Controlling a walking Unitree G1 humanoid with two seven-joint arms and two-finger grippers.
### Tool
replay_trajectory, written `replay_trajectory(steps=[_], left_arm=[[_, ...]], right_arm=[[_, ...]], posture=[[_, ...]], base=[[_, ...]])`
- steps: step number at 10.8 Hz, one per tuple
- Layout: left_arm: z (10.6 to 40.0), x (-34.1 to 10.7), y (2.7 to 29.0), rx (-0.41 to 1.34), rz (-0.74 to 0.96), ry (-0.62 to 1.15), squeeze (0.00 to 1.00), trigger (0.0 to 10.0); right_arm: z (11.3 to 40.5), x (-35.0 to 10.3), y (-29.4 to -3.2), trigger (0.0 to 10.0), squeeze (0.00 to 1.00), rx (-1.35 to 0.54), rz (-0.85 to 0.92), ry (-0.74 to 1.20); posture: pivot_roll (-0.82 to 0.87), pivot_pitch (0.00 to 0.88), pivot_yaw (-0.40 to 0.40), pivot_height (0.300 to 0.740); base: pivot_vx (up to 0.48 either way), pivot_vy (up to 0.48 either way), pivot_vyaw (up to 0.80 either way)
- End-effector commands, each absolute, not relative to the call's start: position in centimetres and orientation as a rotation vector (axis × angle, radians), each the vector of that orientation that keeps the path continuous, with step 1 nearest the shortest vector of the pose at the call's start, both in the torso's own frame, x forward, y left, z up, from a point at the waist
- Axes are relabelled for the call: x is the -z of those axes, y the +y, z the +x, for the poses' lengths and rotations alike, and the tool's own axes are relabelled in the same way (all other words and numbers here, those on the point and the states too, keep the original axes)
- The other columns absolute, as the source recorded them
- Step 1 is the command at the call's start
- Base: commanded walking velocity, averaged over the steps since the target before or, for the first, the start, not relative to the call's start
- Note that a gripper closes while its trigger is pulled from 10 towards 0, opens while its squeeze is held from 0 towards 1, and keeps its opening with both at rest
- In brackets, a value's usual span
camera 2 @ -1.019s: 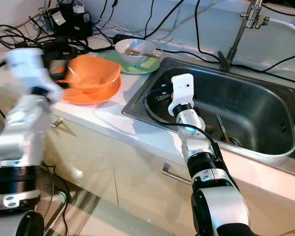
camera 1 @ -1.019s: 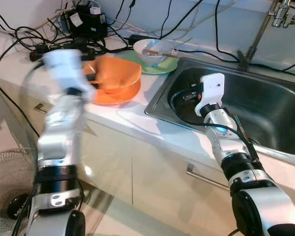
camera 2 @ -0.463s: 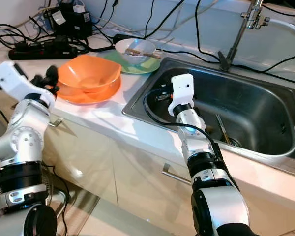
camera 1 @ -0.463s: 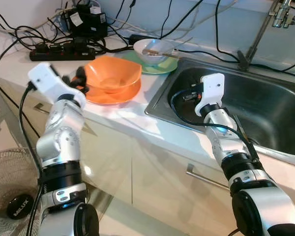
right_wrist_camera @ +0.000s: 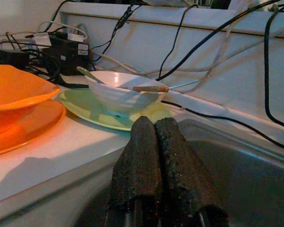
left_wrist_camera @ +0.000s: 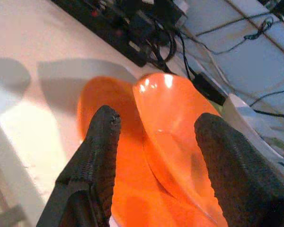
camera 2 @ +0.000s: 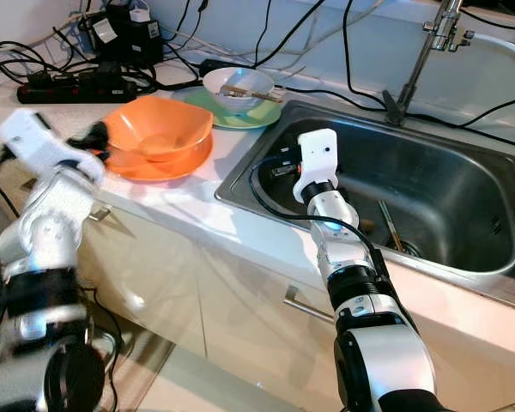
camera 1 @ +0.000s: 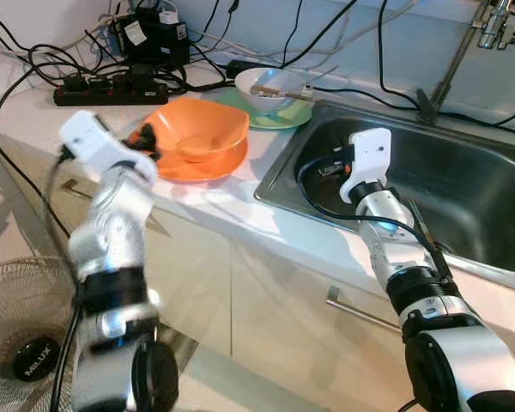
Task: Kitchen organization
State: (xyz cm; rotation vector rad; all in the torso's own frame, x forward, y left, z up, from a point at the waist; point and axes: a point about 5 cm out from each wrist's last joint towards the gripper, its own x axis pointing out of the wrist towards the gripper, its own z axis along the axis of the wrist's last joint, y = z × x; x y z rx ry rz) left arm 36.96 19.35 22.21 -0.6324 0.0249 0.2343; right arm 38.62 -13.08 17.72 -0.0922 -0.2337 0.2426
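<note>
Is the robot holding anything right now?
Nothing. The left tool is open around the orange bowl's rim, not gripping. The right tool is shut, empty.

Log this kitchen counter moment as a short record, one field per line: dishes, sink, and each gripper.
orange dishes: orange bowl resting on orange plate, on the counter
white bowl: white bowl on green plate, a utensil lying across it
sink: steel sink, utensils near its drain
left gripper: left gripper open, fingers either side of the orange bowl's rim
right gripper: right gripper shut, empty, above the sink

A home kitchen: a steel sink and tap sat beside dishes above white cabinets.
</note>
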Motion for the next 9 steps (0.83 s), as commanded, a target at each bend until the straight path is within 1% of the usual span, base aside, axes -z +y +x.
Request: replay_trajectory(steps=[1, 7, 9], left_arm=[[37.6, -22.4, 19.2, -0.228, -0.640, 0.047, 0.00, 10.0], [40.0, -22.1, 18.6, -0.249, -0.606, 0.133, 0.00, 10.0], [40.8, -21.8, 18.0, -0.246, -0.639, 0.169, 0.00, 10.0]], right_arm=[[38.8, -18.5, -13.1, 10.0, 0.00, -0.242, -0.093, -0.248], [38.7, -18.3, -13.3, 10.0, 0.00, -0.244, -0.099, -0.249], [38.6, -18.2, -13.3, 10.0, 0.00, -0.245, -0.102, -0.248]], posture=[[0.23, 0.015, -0.031, 0.725], [0.22, 0.022, -0.020, 0.725], [0.21, 0.021, -0.013, 0.725]], base=[[0.000, 0.000, 0.00], [0.000, 0.000, 0.00], [0.000, 0.000, 0.00]])
